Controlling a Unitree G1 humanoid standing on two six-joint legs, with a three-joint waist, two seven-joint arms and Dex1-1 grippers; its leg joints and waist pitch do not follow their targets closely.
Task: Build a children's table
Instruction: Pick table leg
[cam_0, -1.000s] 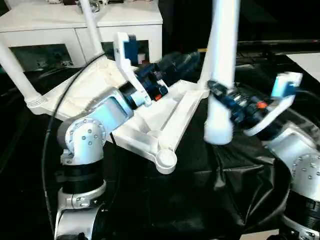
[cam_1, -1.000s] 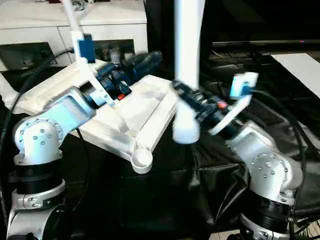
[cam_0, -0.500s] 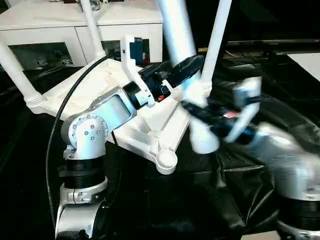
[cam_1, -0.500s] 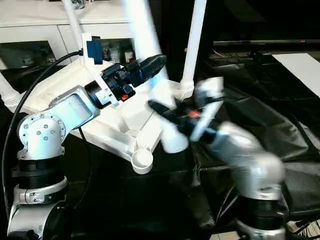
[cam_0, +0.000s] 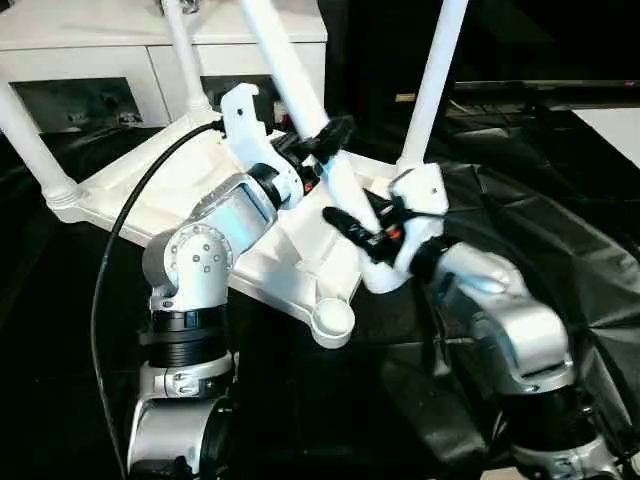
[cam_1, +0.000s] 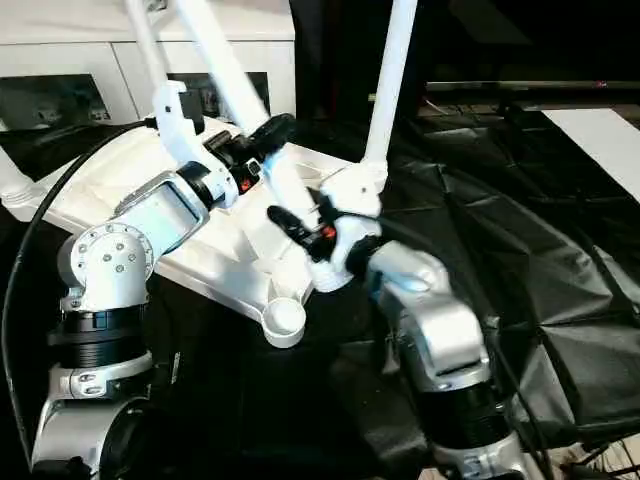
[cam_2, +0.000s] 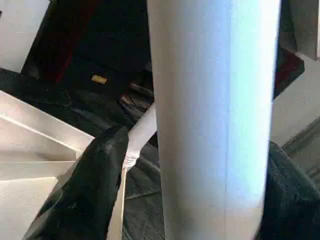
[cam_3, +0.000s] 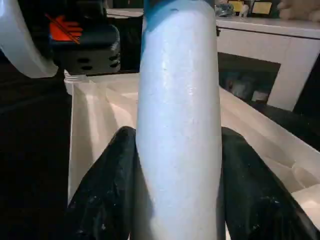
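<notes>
No readable text anywhere; perhaps an orange mark on a black part.

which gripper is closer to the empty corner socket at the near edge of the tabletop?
Right. The right gripper, shut on the loose leg near its thick end, sits just above the empty corner socket. The left gripper straddles the same leg higher up, farther away.

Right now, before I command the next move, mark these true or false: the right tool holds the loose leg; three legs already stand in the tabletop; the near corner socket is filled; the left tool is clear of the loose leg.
1. The right tool holds the loose leg: true, fingers on both sides.
2. Three legs stand in the tabletop: true.
3. The near corner socket is filled: false, it is empty.
4. The left tool is clear of the loose leg: false, its fingers straddle it.
</notes>
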